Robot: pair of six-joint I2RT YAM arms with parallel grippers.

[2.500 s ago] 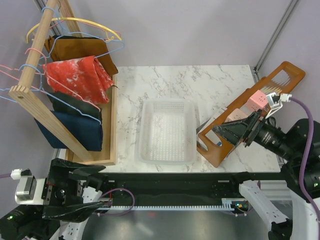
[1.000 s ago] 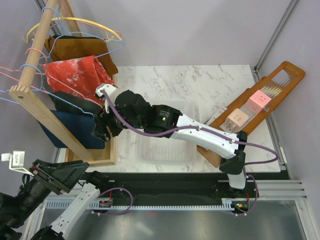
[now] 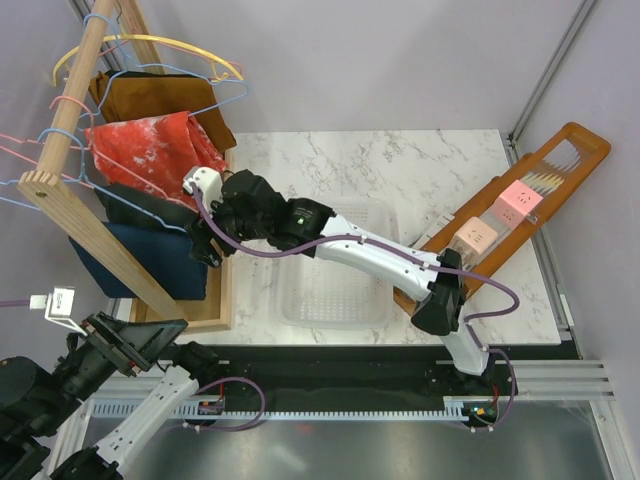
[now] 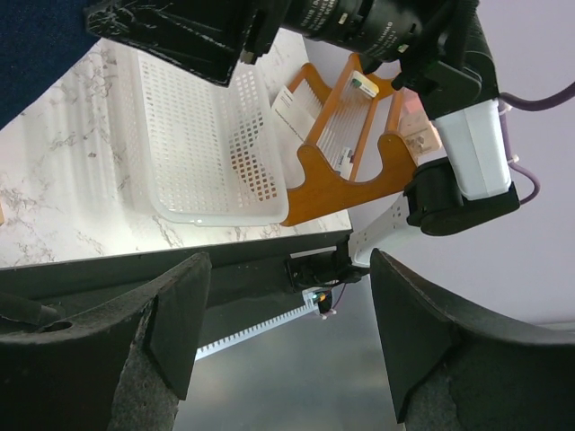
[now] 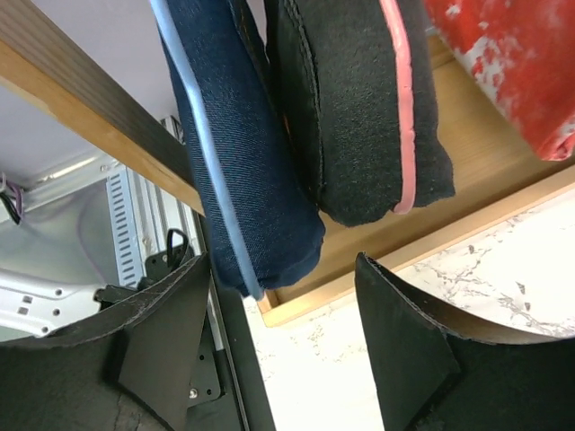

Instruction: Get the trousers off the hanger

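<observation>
On the wooden rack at the left hang the trousers, each folded over a wire hanger: a dark blue denim pair [image 3: 140, 262] [image 5: 241, 171] nearest the front on a blue hanger [image 5: 208, 171], and a black pair [image 3: 150, 206] [image 5: 355, 108] behind it on a pink hanger [image 5: 402, 99]. My right gripper [image 3: 205, 246] [image 5: 283, 350] reaches across the table to the denim's lower fold. It is open, and the fold hangs just above the gap between its fingers, untouched. My left gripper [image 3: 150, 342] [image 4: 287, 341] hovers open and empty at the near left, off the table.
A red white-mottled cloth [image 3: 150, 155] [image 5: 508, 63] and a brown garment [image 3: 150, 98] hang further back on the rack. The rack's wooden base [image 3: 222, 290] borders the marble. A white perforated basket [image 3: 300, 312] [image 4: 207, 144] sits mid-table, under my right arm. A wooden tray [image 3: 560, 150] with pink blocks lies at the right.
My right arm swung from the right side across to the rack, then shifted its gripper slightly back along the denim and began to close. My left arm sank a bit.
</observation>
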